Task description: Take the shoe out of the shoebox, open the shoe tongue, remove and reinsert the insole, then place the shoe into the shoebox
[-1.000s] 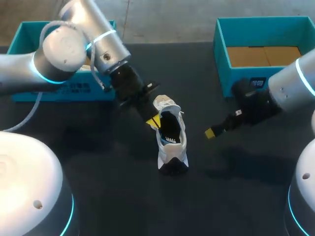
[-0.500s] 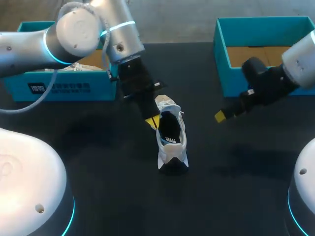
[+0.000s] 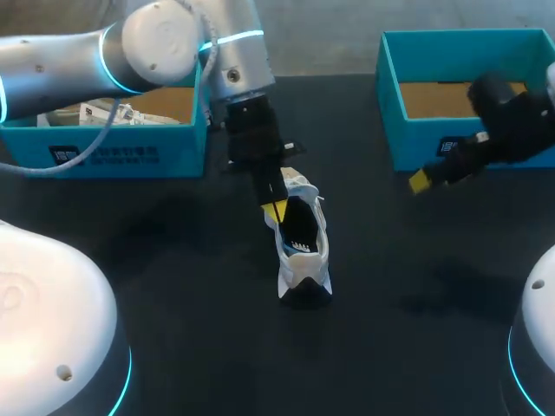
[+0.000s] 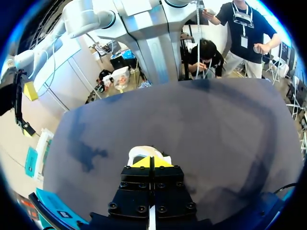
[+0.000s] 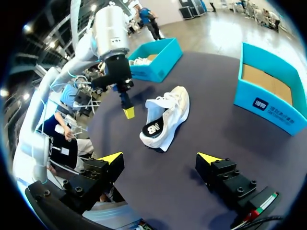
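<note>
Shoe (image 3: 303, 251) lies unboxed at frame centre, later steps apparently outstanding; left gripper (image 3: 276, 211) closed on nothing, right gripper (image 5: 159, 158) spread wide.

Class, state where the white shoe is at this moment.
In the head view, the shoe lies on the table near its middle, just beside the left hand.

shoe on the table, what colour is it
The shoe is mostly white, dark inside its opening. It shows best in the right wrist view.

Dark table (image 3: 173, 260) — white shoe (image 3: 303, 260), two teal shoeboxes (image 3: 121, 152) (image 3: 416, 143) on it.
</note>
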